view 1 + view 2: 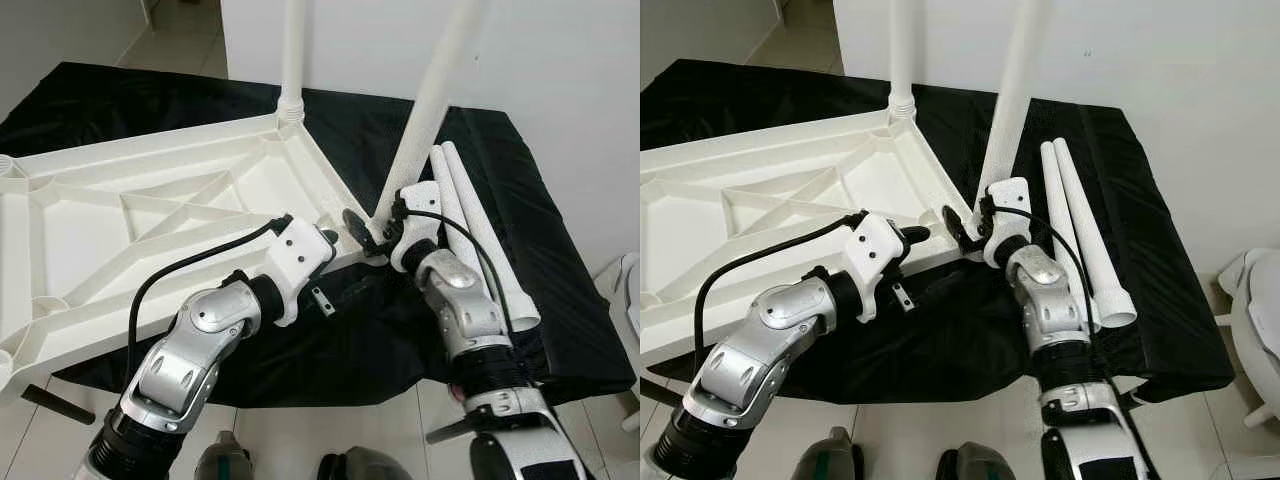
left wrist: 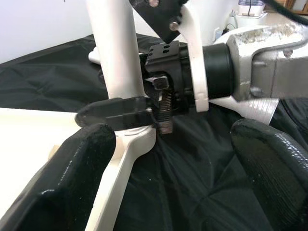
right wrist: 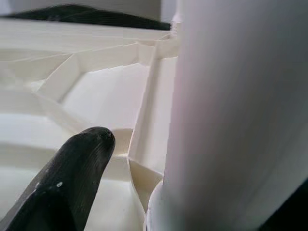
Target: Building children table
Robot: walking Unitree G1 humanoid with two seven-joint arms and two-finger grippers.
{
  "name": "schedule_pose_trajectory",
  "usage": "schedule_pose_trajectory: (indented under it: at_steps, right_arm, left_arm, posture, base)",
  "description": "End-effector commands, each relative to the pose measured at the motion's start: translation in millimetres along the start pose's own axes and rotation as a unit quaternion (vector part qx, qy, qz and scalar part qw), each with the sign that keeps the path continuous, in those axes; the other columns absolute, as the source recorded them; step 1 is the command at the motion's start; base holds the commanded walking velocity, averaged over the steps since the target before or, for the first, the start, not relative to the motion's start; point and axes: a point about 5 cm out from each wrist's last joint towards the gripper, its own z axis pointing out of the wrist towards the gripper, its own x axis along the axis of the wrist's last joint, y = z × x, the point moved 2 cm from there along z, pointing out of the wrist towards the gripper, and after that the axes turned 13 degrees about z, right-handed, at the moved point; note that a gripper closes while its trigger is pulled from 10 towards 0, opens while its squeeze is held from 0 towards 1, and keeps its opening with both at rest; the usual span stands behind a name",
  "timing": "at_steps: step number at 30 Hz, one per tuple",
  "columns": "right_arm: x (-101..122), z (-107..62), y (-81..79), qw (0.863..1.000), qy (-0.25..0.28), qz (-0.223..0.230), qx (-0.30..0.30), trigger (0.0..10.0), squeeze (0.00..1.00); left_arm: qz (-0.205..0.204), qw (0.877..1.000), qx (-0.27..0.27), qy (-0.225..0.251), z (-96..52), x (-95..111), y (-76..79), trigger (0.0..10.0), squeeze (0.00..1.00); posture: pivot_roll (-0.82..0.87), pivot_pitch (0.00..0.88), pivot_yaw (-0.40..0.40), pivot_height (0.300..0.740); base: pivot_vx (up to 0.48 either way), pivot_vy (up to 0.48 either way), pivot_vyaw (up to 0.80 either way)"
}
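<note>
A white plastic table top lies upside down on a black cloth. One white leg stands upright in its far corner. A second leg leans at the near right corner, its foot at the corner socket. My right gripper is open around this leg's base, and one finger crosses in front of it. My left gripper stands open just beside that corner, fingers wide apart and holding nothing. Two loose legs lie on the cloth to the right.
A white wall rises close behind the cloth. Pale tiled floor lies in front, with my feet at the bottom edge. A white rounded object stands at the far right. A dark rod pokes out under the table top's near left.
</note>
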Motion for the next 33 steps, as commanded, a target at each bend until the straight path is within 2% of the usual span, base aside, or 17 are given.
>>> schedule_pose_trajectory:
  at_steps: [1, 9, 10, 11, 16, 18, 23, 30, 33]
  right_arm:
    - [-3.1, 1.3, -1.2, 0.999, -0.017, -0.017, 0.035, 10.0, 0.00]
    - [-2.3, -5.8, 12.7, 0.997, -0.035, -0.042, 0.052, 10.0, 0.00]
    - [-3.3, -8.9, 16.4, 0.996, -0.045, -0.044, 0.063, 2.1, 0.00]
    - [-3.9, -11.6, 19.3, 0.995, -0.050, -0.045, 0.068, 0.0, 0.00]
    - [-4.6, -14.6, 18.6, 0.994, -0.053, -0.046, 0.087, 0.0, 0.00]
    - [-0.3, -19.2, 12.6, 0.992, -0.037, -0.037, 0.112, 0.0, 0.00]
    - [3.2, -21.2, 7.9, 0.992, -0.021, -0.028, 0.121, 0.0, 0.00]
    - [7.3, -22.9, -0.6, 0.994, 0.010, -0.004, 0.109, 0.0, 0.00]
    - [11.2, -21.7, -3.2, 0.997, 0.035, 0.004, 0.062, 0.0, 0.00]
  left_arm:
    - [-0.003, 1.000, 0.002, -0.004, -0.3, 0.1, 2.7, 10.0, 0.00]
    - [-0.005, 1.000, 0.000, -0.002, 0.4, 1.2, 2.9, 10.0, 0.00]
    - [-0.005, 1.000, -0.001, -0.002, 0.0, 1.4, 3.5, 10.0, 0.00]
    - [-0.005, 1.000, -0.003, -0.002, -0.5, 1.6, 4.4, 10.0, 0.00]
    - [-0.005, 1.000, -0.005, -0.002, -0.7, 1.7, 5.1, 10.0, 0.00]
    - [-0.006, 1.000, -0.007, -0.003, -0.7, 1.9, 5.7, 10.0, 0.00]
    - [-0.007, 1.000, -0.009, -0.003, -0.4, 2.1, 5.6, 10.0, 0.00]
    - [-0.004, 1.000, -0.010, -0.002, 0.2, 2.3, 4.2, 10.0, 0.00]
    - [-0.002, 1.000, -0.010, -0.001, 1.2, 2.5, 2.8, 10.0, 0.00]
  posture:
    - [0.06, 0.025, -0.068, 0.740]
    - [0.06, 0.034, -0.063, 0.740]
    - [0.06, 0.040, -0.060, 0.740]
    - [0.06, 0.044, -0.059, 0.740]
    - [0.06, 0.046, -0.058, 0.740]
    - [0.05, 0.050, -0.055, 0.740]
    - [0.05, 0.051, -0.054, 0.740]
    - [0.04, 0.046, -0.056, 0.740]
    - [0.04, 0.043, -0.053, 0.740]
  base:
    - [0.000, 0.000, 0.00]
    - [0.000, 0.000, 0.00]
    - [0.000, 0.000, 0.00]
    - [0.000, 0.000, 0.00]
    - [0.000, 0.000, 0.00]
    - [0.000, 0.000, 0.00]
    - [0.000, 0.000, 0.00]
    - [0.000, 0.000, 0.00]
    - [0.000, 0.000, 0.00]
